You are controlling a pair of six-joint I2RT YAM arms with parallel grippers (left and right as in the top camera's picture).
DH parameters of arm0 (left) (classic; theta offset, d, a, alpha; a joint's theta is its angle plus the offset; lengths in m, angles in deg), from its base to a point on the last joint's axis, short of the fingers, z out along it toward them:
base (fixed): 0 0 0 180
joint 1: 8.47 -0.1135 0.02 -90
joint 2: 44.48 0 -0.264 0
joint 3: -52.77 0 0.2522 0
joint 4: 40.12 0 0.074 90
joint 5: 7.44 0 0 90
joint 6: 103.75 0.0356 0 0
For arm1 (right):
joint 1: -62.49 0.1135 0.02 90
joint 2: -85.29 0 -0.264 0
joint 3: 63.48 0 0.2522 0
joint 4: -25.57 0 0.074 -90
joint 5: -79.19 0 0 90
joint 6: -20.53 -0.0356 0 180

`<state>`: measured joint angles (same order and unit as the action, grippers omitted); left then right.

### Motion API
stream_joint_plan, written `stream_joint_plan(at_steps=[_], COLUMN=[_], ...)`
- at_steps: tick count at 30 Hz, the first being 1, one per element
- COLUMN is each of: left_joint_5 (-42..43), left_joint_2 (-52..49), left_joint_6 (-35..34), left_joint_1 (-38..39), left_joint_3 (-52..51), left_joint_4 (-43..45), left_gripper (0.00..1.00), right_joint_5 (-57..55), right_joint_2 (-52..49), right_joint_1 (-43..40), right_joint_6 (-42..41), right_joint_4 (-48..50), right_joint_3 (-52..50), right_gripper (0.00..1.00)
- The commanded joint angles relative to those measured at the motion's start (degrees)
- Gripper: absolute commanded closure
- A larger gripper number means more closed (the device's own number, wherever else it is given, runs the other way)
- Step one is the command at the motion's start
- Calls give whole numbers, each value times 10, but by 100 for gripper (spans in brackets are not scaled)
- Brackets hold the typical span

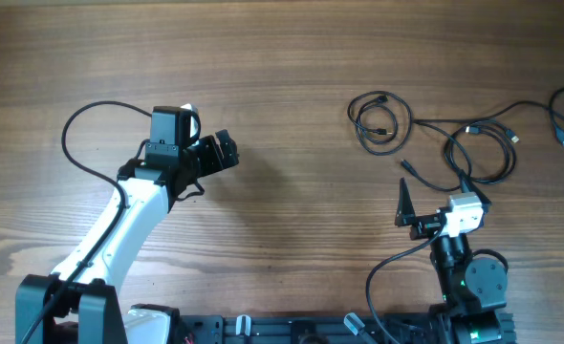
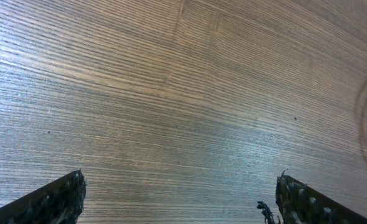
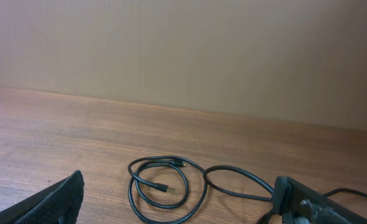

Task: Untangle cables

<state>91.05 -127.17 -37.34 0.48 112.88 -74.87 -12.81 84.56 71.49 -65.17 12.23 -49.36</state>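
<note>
On wood tbl [image 1: 282,57], cables [image 3: 132,186]; wall [image 3: 183,50] beige.

Black cables [image 1: 381,122] on a brown surface [image 1: 282,67]
Fine wood-grain streaks are shown across the surface; the cables are tipped in silver.

left arm [image 1: 129,218]: white link, black joints | right arm [image 1: 462,250]: black, white wrist block | fingers [image 2: 54,199]: black, rough-edged
</note>
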Motion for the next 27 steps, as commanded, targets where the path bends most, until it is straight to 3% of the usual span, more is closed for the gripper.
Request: stream_joint_plan(at_steps=[1,14,19,27], left_joint_5=[5,5,4,4], left_joint_2=[-6,9,90,338], left_joint_6=[9,9,9,9], left_joint_1=[2,2,2,2], left_joint_3=[-3,-3,-3,-3], left_joint_4=[0,-7,-7,-7], left_gripper=[0,0,0,0], right_joint_5=[-12,-12,-12,-12], right_joint_2=[5,5,5,5], right_joint_1=[-3,-3,-3,-3], right_joint_6=[-9,-9,-9,-9], right_joint_4=[3,3,3,3], right_joint_3=[-1,-1,-1,-1], right_gripper=[0,0,0,0])
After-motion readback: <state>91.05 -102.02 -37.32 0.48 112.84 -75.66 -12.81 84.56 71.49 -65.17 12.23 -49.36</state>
